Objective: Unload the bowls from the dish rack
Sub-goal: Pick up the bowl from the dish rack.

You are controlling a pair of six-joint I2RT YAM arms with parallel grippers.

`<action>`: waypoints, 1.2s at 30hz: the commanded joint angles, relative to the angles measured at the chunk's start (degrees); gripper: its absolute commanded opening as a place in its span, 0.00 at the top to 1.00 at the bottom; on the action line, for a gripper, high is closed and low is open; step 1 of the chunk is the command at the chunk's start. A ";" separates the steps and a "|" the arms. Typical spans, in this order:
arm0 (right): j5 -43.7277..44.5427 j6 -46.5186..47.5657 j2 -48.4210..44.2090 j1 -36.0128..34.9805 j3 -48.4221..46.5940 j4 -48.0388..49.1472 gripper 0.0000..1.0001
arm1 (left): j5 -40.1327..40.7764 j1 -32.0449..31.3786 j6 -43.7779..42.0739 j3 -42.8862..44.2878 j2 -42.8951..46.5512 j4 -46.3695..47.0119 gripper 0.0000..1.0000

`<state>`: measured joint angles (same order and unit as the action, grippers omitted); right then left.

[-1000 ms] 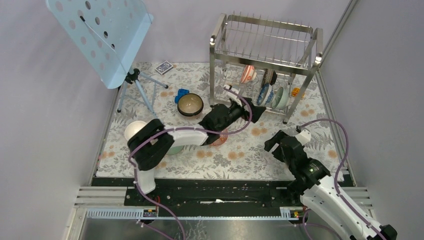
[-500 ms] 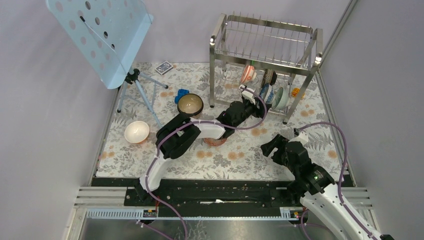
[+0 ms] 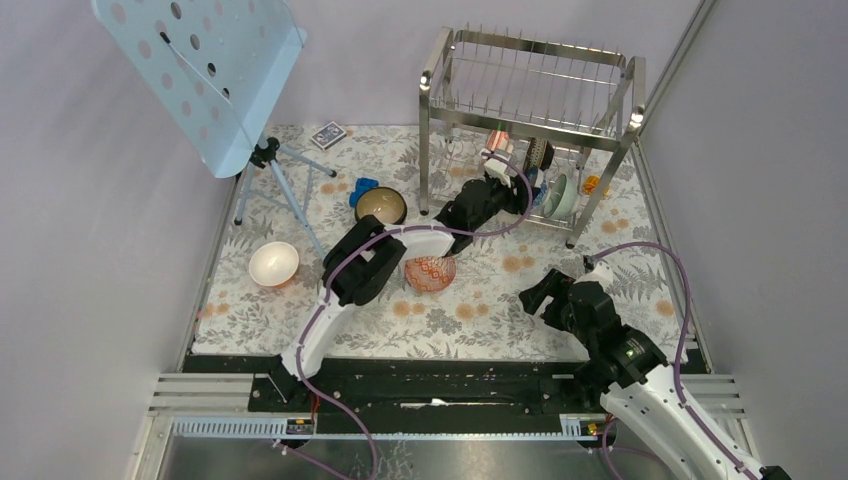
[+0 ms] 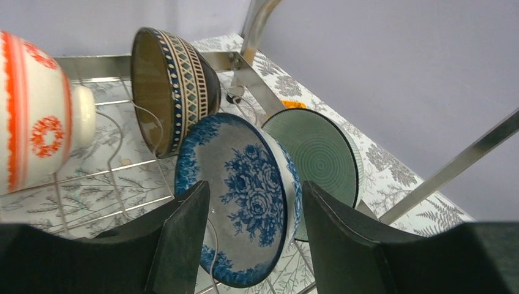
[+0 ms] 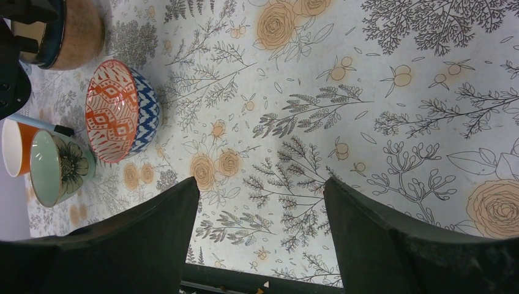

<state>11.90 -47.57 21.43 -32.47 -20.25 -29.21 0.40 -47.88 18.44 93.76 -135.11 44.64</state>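
The steel dish rack [image 3: 530, 100] stands at the back of the mat. On its lower tier stand a white bowl with orange-red marks [image 4: 33, 110], a dark patterned bowl [image 4: 174, 86], a blue-and-white bowl [image 4: 245, 196] and a pale green bowl [image 4: 318, 162]. My left gripper [image 3: 520, 193] reaches into that tier. In the left wrist view it [image 4: 254, 239] is open, with the blue-and-white bowl between and just beyond its fingers, not gripped. My right gripper [image 3: 545, 290] is open and empty over the mat [image 5: 260, 239]. An orange-red patterned bowl [image 3: 430, 273], a brown bowl [image 3: 380, 208] and a white bowl [image 3: 273, 263] sit on the mat.
A pale blue music stand [image 3: 210, 70] on a tripod stands at the back left. A card deck [image 3: 328, 134] and a blue object [image 3: 363, 189] lie near it. A green flowered bowl [image 5: 58, 165] and an orange cup [image 5: 15, 147] show in the right wrist view. Walls close both sides.
My left arm has stretched farther right and back into the rack's lower tier, up to the blue-and-white bowl, uncovering the orange-red bowl on the mat. My right gripper has shifted slightly.
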 commanded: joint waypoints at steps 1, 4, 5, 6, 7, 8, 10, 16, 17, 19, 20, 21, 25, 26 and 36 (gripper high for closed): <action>-0.18 0.86 -0.32 0.24 0.52 1.63 0.19 | -6.31 -0.05 1.71 4.13 -2.19 -0.50 0.40; -0.14 0.68 -0.64 0.23 0.62 1.61 0.19 | -8.82 -0.02 2.72 5.37 -3.24 -0.51 0.39; -0.20 0.64 -0.66 0.26 0.64 1.57 0.19 | -9.32 -0.02 3.04 5.50 -3.50 -0.42 0.40; -0.18 0.57 -0.75 0.26 0.64 1.53 0.19 | -9.67 0.02 3.09 5.86 -3.73 -0.79 0.40; -0.08 0.52 -0.77 0.26 0.69 1.53 0.19 | -10.02 0.10 3.14 6.25 -4.08 -1.25 0.41; -0.12 0.47 -0.78 0.19 0.69 1.53 0.19 | -10.58 0.11 3.22 6.48 -4.37 -1.38 0.43; -0.08 0.42 -0.89 0.23 0.77 1.53 0.19 | -11.83 0.41 3.87 6.61 -4.75 -1.07 0.48; 0.04 0.38 -1.01 0.24 1.00 1.87 0.19 | -16.06 1.67 7.49 5.31 -4.88 2.78 0.61; 0.06 0.37 -1.11 0.26 1.05 1.88 0.19 | -16.50 1.79 7.77 5.30 -5.02 3.02 0.63; 0.21 0.37 -1.11 0.27 1.01 1.88 0.19 | -17.23 2.03 8.24 5.51 -5.35 3.55 0.65; 0.21 0.37 -1.20 0.27 1.04 1.88 0.19 | -17.60 2.15 8.61 5.55 -5.47 4.12 0.65; 0.14 0.41 -1.26 0.22 1.04 1.83 0.19 | -17.89 2.29 9.07 5.48 -5.63 4.63 0.67; -0.08 0.46 -1.42 0.20 1.22 1.97 0.19 | -19.52 2.77 11.27 5.37 -6.48 6.97 0.70; -0.01 0.46 -1.53 0.29 1.26 1.97 0.19 | -20.04 2.86 11.61 5.55 -6.75 7.15 0.70; 0.19 0.64 -0.94 0.25 1.34 2.53 0.18 | -23.78 2.88 12.31 6.99 -8.12 7.34 0.70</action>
<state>11.88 -47.55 20.34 -32.47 -19.20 -28.77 -19.75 -44.97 29.89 98.13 -142.78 47.77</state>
